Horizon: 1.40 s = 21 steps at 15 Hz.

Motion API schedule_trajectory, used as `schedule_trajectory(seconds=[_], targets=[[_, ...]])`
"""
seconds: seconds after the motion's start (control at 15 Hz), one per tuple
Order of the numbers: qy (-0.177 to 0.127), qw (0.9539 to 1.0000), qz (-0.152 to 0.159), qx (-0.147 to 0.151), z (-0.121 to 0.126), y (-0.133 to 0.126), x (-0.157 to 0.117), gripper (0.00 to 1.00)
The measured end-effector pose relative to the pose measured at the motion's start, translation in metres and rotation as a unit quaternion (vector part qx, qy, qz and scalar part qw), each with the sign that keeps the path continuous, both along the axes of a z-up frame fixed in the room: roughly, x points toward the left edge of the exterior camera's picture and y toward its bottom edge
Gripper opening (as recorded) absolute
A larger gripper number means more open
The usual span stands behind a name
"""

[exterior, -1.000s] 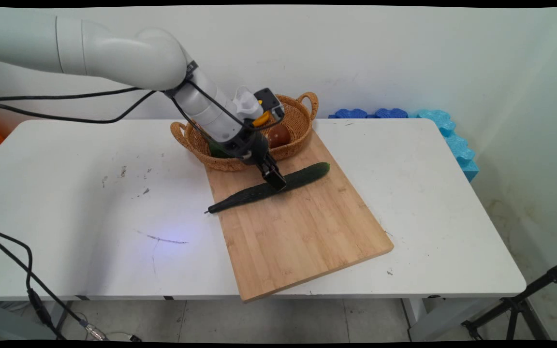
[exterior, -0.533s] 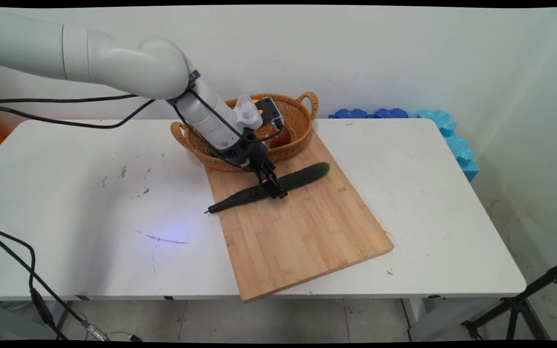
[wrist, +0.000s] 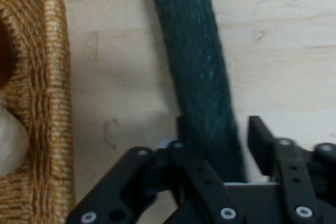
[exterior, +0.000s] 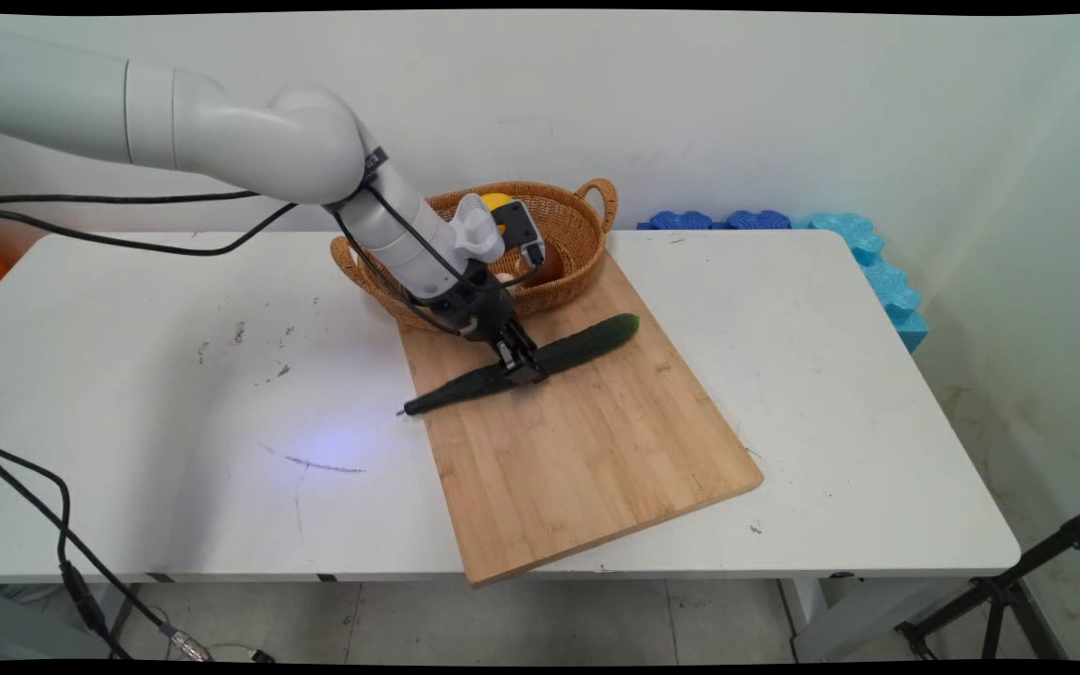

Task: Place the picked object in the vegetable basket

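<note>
- Nearest the camera, the bamboo cutting board [exterior: 587, 441] lay on the white table [exterior: 174, 394], set at a slant, its near corner reaching the table's front edge.
- On the board's far part lay a dark green cucumber [exterior: 582, 343], flat on the wood. Its long axis ran diagonally: the thin stalk end pointed toward the near left and overhung the board's left edge above the table; the blunt end pointed to the far right.
- The gripper [exterior: 520, 367] was down at the cucumber's middle. In the hand view the cucumber [wrist: 197, 77] passed between the two fingers [wrist: 260, 140]; the jaws stood partly open, one on either side. The right finger showed a gap to the skin, so no grip was seen.
- Behind the board stood a wicker basket [exterior: 587, 234] with two handles, its near rim resting on the board's far edge.
- Inside the basket: a reddish-brown round item [exterior: 549, 267], mostly hidden by the wrist, and a yellow item [exterior: 495, 200] at the back. The hand view showed a pale rounded item [wrist: 10, 142] inside the basket wall [wrist: 50, 77]; identity not determinable.
- Farthest, blue foam pieces [exterior: 840, 246] lay along the wall at the table's far right.
</note>
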<state>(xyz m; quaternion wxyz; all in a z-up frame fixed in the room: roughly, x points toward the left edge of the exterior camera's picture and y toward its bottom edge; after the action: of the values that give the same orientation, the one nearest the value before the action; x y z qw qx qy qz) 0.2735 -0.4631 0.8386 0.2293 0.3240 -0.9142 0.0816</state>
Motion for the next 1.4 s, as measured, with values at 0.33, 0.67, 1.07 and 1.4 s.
schedule_trajectory(seconds=[0.33, 0.67, 1.07, 1.4], targets=[[-0.001, 1.0, -0.006, 0.005, 0.003, 0.007, 0.007, 0.0], [0.023, 0.9996, -0.014, 0.008, 0.043, 0.013, 0.011, 0.0], [0.039, 0.9991, -0.004, 0.015, 0.116, 0.004, 0.024, 0.0], [0.009, 0.9986, 0.051, 0.012, 0.166, -0.03, 0.059, 0.0]])
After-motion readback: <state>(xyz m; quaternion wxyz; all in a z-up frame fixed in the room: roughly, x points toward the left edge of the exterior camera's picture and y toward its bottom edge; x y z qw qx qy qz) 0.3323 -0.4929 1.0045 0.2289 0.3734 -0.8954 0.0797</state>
